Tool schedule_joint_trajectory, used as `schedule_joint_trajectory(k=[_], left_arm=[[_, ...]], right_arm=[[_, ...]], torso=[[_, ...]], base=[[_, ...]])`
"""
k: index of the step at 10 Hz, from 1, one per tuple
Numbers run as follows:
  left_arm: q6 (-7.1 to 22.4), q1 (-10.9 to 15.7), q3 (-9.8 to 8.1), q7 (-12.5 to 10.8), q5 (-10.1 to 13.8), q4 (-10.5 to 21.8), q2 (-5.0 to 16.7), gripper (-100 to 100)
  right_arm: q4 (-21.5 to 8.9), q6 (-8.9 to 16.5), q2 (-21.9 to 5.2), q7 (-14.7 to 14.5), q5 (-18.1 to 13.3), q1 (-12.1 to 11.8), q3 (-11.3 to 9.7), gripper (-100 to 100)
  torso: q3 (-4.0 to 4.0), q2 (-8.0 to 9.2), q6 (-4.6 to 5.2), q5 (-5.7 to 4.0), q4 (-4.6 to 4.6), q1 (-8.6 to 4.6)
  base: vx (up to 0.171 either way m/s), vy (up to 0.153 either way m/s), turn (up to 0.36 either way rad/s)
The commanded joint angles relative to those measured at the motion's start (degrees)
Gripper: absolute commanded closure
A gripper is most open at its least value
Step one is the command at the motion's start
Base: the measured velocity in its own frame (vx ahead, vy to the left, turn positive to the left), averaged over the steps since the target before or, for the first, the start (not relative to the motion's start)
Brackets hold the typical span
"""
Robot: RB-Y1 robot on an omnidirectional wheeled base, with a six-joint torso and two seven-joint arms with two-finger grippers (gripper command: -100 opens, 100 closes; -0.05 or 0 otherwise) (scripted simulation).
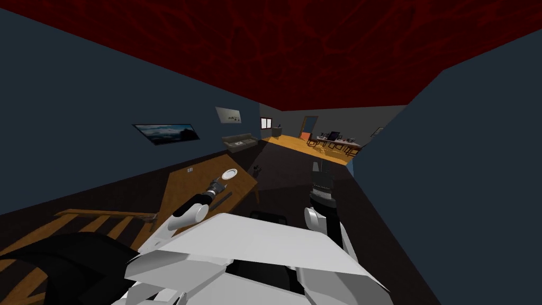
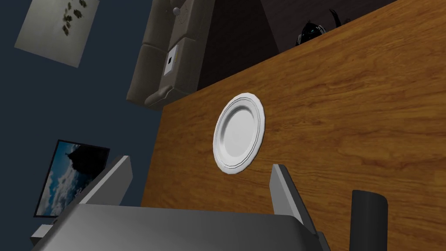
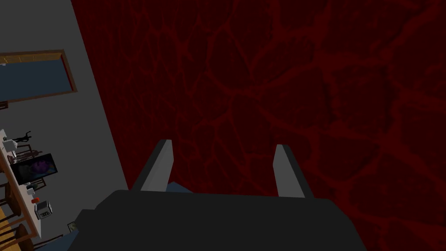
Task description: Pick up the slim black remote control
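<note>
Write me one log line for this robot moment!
left pincer: open over table | remote: beside pincer, not held | plate: ahead | right pincer: open, empty

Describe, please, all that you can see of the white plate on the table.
The plate is round, plain white, with a raised ridged rim and a shallow flat centre, empty. It lies flat on the wooden table, near its edge, touching nothing else. The open left gripper hovers before it.

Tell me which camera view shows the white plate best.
The left wrist view: the white plate lies large on the wooden table, rim clear, just beyond the left gripper, fingers open. The head view shows the plate as a small disc. The right wrist view points away from the table.
</note>
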State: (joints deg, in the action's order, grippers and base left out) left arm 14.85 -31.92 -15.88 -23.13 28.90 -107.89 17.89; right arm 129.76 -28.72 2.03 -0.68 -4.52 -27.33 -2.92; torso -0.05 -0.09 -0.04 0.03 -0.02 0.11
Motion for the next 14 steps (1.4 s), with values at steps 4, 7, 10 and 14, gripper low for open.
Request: schedule_joint_trajectory(k=[4,7,10,14], left_arm=[[6.48,-0.72,-2.34,-2.77,3.27,4.82,0.2,-100],[12.28,-1.74,-4.11,-4.64,6.34,8.24,0.86,-100],[16.77,-2.29,-4.95,-5.46,7.86,11.28,1.15,-100],[24.01,-4.03,-7.3,-7.52,12.29,17.74,1.88,-100]], right_arm=[[0.0,0.0,0.0,0.0,0.0,-0.01,0.01,0],[0.0,0.0,0.0,0.0,0.0,0.0,0.0,0],[0.0,0.0,0.0,0.0,0.0,0.0,0.01,0],[0.0,0.0,-0.01,0.0,0.0,-0.02,0.01,0]], torso=[[-0.01,-0.01,-0.04,0.0,0.0,0.0],[-0.01,-0.03,0.01,-0.01,0.0,-0.02],[-0.02,-0.03,-0.01,0.01,0.0,0.04],[-0.01,-0.02,-0.07,0.01,0.0,0.02]], base=[[0.007,0.032,-0.224],[0.008,0.032,-0.29],[0.005,0.04,-0.179],[0.003,0.036,-0.266]])
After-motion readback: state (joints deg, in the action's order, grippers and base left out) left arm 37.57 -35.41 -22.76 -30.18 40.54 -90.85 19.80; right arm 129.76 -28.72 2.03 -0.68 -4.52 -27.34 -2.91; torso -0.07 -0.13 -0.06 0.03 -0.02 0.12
